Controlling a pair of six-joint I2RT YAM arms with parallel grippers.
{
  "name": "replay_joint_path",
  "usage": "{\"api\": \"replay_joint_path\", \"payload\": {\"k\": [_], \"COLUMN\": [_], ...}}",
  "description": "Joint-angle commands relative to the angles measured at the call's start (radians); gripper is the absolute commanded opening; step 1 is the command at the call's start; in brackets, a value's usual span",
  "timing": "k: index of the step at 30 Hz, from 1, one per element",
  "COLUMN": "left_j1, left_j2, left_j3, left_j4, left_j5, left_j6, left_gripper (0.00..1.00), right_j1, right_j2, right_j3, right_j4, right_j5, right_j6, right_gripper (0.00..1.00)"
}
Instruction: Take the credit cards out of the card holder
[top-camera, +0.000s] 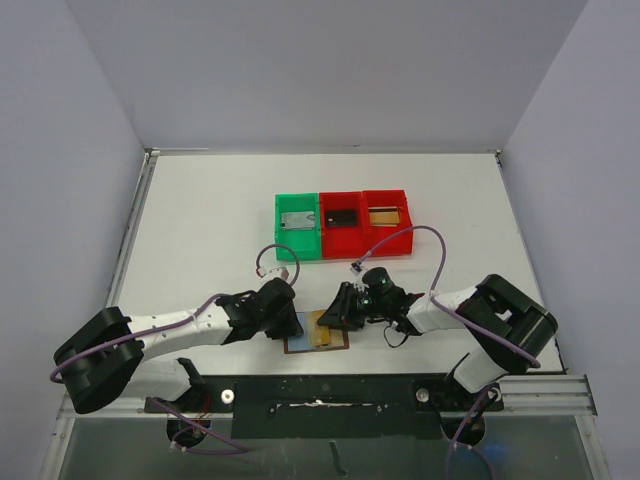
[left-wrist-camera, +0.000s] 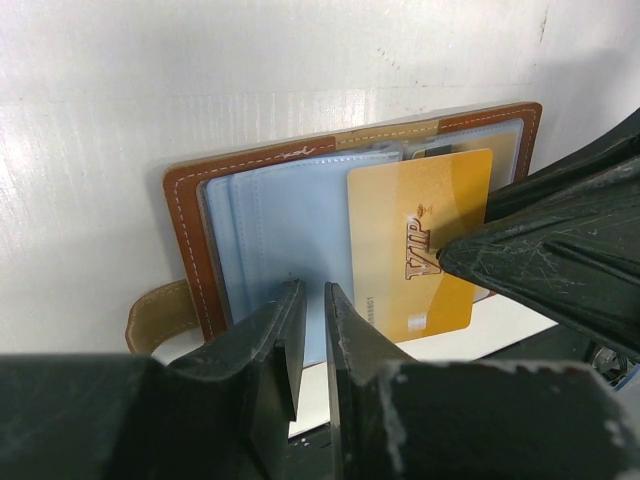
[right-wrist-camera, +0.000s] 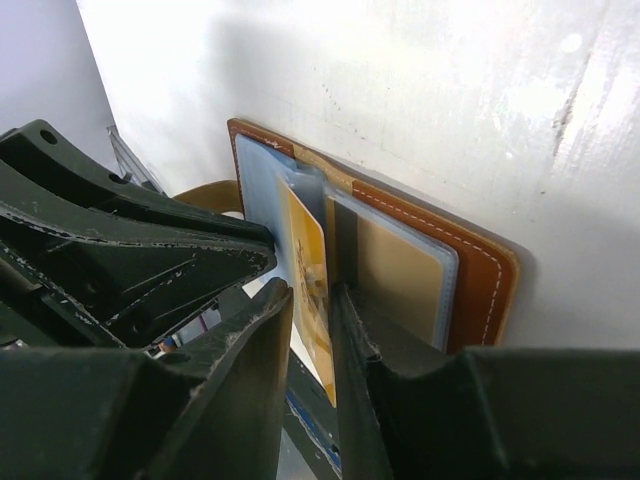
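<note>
Brown, white-stitched card holder with pale blue pockets; gold-yellow credit card; green bin, red bins; white table.

Open card holder, gold card — protruding

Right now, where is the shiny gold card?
In the top view the gold card sits low and central, by the table's near edge, sticking out of the open card holder, with the fingers of the right gripper on either side of it.
</note>
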Motion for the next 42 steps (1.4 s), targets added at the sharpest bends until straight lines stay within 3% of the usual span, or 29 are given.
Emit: {"api": "replay_joint_path", "payload": {"k": [1,9,15,29,34,42], "left_j1": [-0.004,-0.004,-0.004,-0.004,-0.004,-0.006], "left_j2": [0.021,0.021,0.009,-0.062,-0.083,-0.022], "left_j3": [0.011,0.002,-0.007,0.009,0.069,0.057], "left_j4": [-0.032,-0.033,-0.038,-0.07,-0.06,0.276], "left_j5": [-0.016,-0.017,-0.022,-0.051,-0.035,0.189], "left_j6": [0.022,0.019,0.02,0.018,0.037,0.054], "left_gripper": [0.14,0.14,0.14,0.14,0.19,0.26], "right_j1": [0.021,0.055,0.043,-0.039,-0.042,-0.053], "right_j2": [0.016,0.046,0.012,-0.296,-0.354,-0.436], "right_j3": [-0.003,-0.017,-0.019,-0.017,-0.017,-0.024], "right_j4": [0.061,0.073,0.057,-0.257,-0.324,-0.408], "right_j5": [-0.008,0.016,0.018,0.133,0.181,0.274], "right_j6": [-0.003,0.025,0.014,-0.078,-0.079,-0.069], "right_gripper": [0.24,0.19,0.06,0.02,0.01,0.0]}}
